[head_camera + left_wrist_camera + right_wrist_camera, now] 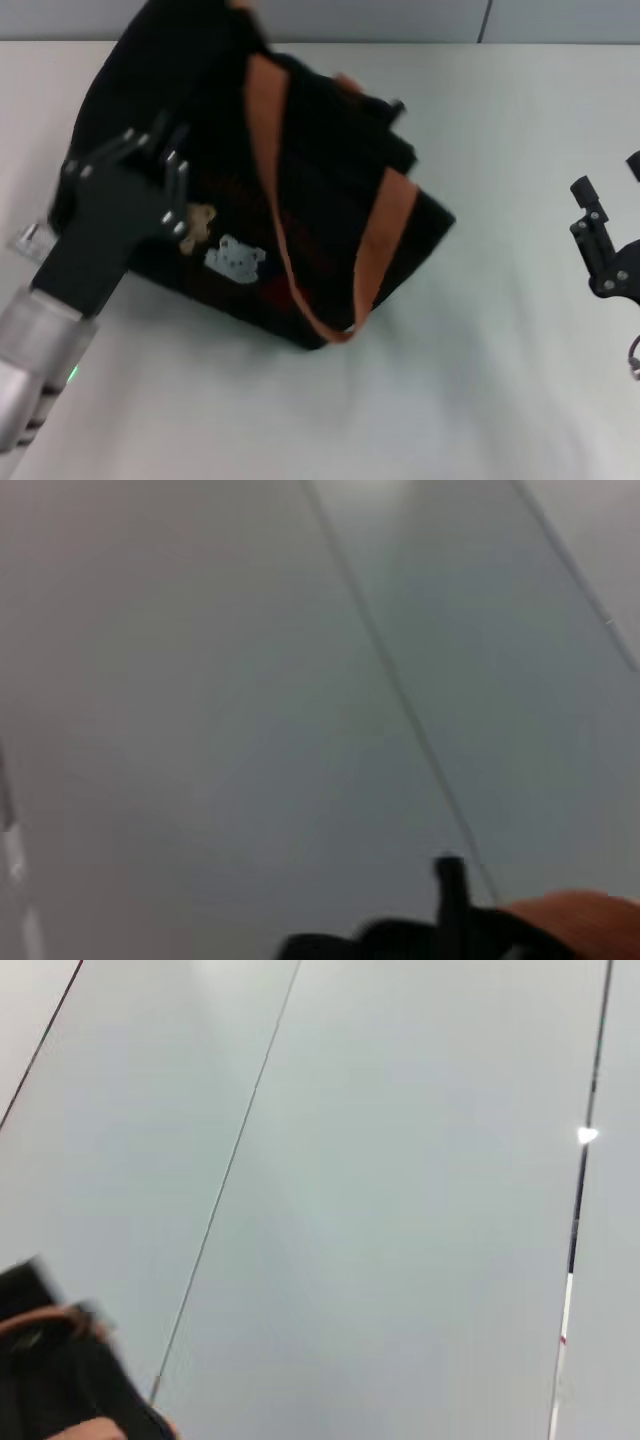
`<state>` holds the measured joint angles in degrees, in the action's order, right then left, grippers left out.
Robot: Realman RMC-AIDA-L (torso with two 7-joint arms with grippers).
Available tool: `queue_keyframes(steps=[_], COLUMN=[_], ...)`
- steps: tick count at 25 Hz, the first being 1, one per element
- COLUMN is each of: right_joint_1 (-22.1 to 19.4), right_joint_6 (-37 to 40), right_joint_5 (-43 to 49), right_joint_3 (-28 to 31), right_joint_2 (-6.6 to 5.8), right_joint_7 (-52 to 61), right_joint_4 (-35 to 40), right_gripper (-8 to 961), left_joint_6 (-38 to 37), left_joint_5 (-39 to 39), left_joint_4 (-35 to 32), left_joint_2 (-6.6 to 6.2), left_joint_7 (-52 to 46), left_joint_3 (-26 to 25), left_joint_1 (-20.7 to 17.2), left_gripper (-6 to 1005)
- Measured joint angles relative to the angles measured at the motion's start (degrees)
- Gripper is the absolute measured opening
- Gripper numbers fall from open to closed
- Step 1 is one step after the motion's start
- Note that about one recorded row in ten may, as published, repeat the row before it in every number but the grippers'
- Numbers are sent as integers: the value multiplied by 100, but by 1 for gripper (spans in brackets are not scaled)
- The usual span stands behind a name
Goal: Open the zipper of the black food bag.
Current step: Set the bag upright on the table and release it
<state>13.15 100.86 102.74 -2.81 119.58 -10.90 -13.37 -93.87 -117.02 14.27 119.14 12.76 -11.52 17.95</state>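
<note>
The black food bag (330, 190) lies tilted on the white table, with orange-brown straps (385, 230) draped across it and pale bear pictures (235, 260) on its near face. I cannot make out the zipper against the dark fabric; a small dark tab (397, 106) sticks out at the far corner. My left gripper (150, 160) holds the bag by its left end. My right gripper (608, 178) hangs open at the right edge, well clear of the bag. A bit of the bag (400, 942) and a strap (585, 920) show in the left wrist view, and the bag (60, 1380) fills a corner of the right wrist view.
White tabletop (500, 380) spreads in front of and to the right of the bag. A grey wall (400, 20) runs behind the table's far edge. A small pale metal part of my left arm shows at the far left.
</note>
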Motion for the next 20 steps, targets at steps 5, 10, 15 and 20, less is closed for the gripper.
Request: queue_keyframes(steps=[5,10,15,20], right_joint_1=[49,80,44,34], right_joint_6=[39,172,344,453], right_joint_5=[0,25,23,3], right_joint_3=[0,-20,-12,-9], right_joint_2=[-6,-13,-18,-23], right_joint_7=[700,1169,1514,1844], right_joint_4=[177,290,424,609], right_gripper=[535,704,760,763], left_joint_6=[179,503,1016,1226], left_joint_5=[-28,-45,-60,-155], left_joint_4=[-41,253,645,673], left_joint_2=[-10,1,5,3], left_joint_7=[-545,-741,-746,-1179], left_joint_3=[10,252,571,685], left_joint_1=[-393,-293,138,441], left_gripper=[131,132,133,134])
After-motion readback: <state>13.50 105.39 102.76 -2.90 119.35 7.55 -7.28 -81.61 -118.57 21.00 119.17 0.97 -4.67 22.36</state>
